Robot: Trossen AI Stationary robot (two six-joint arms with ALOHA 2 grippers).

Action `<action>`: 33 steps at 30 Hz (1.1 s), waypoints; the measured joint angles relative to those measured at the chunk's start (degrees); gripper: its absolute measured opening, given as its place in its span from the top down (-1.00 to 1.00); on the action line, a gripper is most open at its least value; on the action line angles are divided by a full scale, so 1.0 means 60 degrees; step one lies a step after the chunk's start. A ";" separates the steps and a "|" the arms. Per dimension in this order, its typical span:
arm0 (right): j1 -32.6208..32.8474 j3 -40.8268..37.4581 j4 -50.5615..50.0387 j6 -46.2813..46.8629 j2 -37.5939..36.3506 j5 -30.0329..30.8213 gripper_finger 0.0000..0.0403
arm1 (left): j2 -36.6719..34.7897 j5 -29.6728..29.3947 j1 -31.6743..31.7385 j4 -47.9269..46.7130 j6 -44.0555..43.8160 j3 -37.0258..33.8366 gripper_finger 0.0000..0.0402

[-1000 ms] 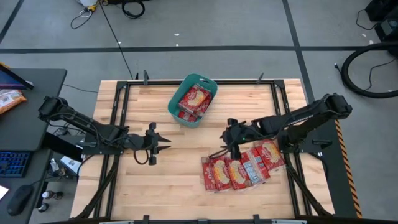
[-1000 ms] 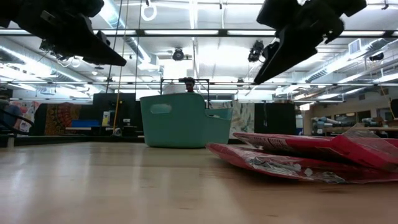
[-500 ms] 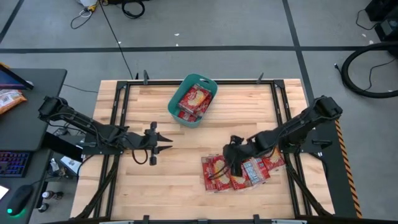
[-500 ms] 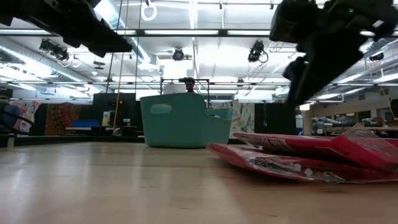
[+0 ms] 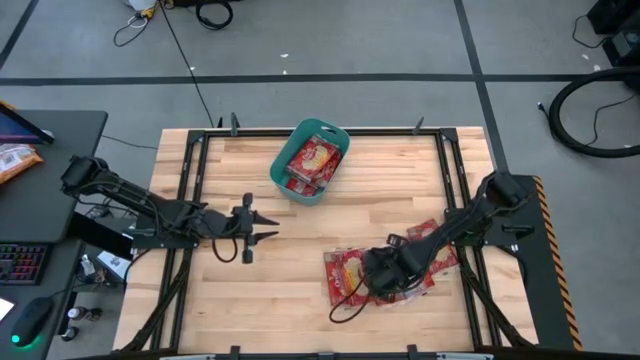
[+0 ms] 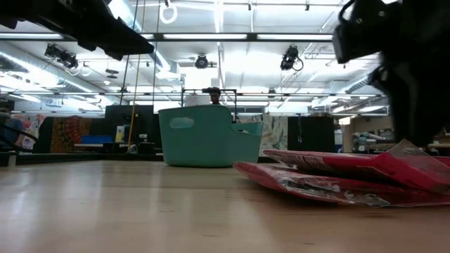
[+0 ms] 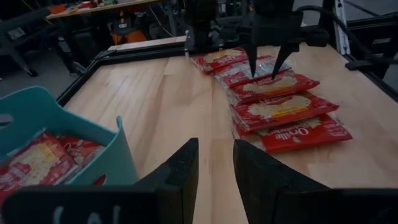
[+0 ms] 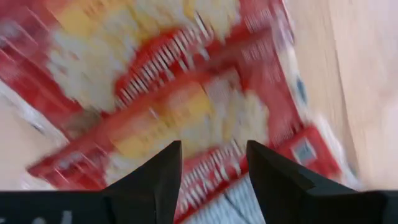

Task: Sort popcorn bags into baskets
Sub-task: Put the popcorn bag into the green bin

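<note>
The teal basket (image 5: 309, 161) stands at the table's far middle with red-and-cream popcorn packets (image 5: 312, 158) lying flat in it. Several more packets (image 5: 395, 270) lie overlapping in a row on the near right of the table, also visible from the left wrist (image 7: 281, 107) and in the low view (image 6: 337, 176). My right gripper (image 5: 375, 272) stands open over this row, fingers pointing down (image 7: 264, 70), a blurred packet (image 8: 186, 93) right below it. My left gripper (image 5: 262, 228) hovers open left of centre, above bare wood (image 7: 216, 168). My right gripper comes at a packet in the middle of the row (image 7: 261, 84) from above, its open fingertips (image 7: 252, 71) right at the wrapper. I cannot tell whether they touch it. The packet lies flat on the table.
A black frame (image 5: 190, 170) rims the wooden table. Bare wood lies between the basket and the packet row and across the near left (image 5: 250, 300). A desk with a keyboard (image 5: 20, 262) stands off the left side. A dark cable loop (image 5: 345, 305) hangs by the right gripper.
My right gripper has swung from the table's middle toward the near edge and down, tipping from a slant to pointing down over the packet row. The left arm and the packets have stayed where they were.
</note>
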 joint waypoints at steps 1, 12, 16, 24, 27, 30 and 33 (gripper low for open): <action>0.0052 0.0053 -0.0415 0.0250 0.0042 -0.0168 0.10 | 0.0000 0.0000 0.0052 0.0022 0.0066 0.0000 0.48; 0.0455 -0.1527 -0.1828 0.1859 -0.0809 -0.2001 0.24 | 0.0000 0.0000 0.0568 0.0033 0.0273 0.0000 0.48; 0.0350 -0.2675 -0.1265 0.2045 -0.1618 -0.2369 0.31 | 0.0000 0.0000 0.0601 0.0033 0.0270 0.0000 0.48; -0.0804 -0.3744 0.1722 0.0543 -0.2186 -0.1464 0.38 | 0.0000 0.0000 0.0601 0.0237 0.0214 0.0000 0.48; -0.1468 -0.3670 0.2933 -0.0578 -0.2136 -0.0120 0.38 | 0.0002 0.0004 0.0601 0.0395 0.0158 0.0002 0.48; -0.2029 -0.3441 0.4099 -0.1886 -0.2114 0.0920 0.38 | 0.0000 0.0004 0.0601 0.0412 0.0156 0.0004 0.48; -0.2345 -0.3078 0.4560 -0.2944 -0.2117 0.1080 0.38 | 0.0000 0.0006 0.0601 0.0408 0.0119 0.0004 0.48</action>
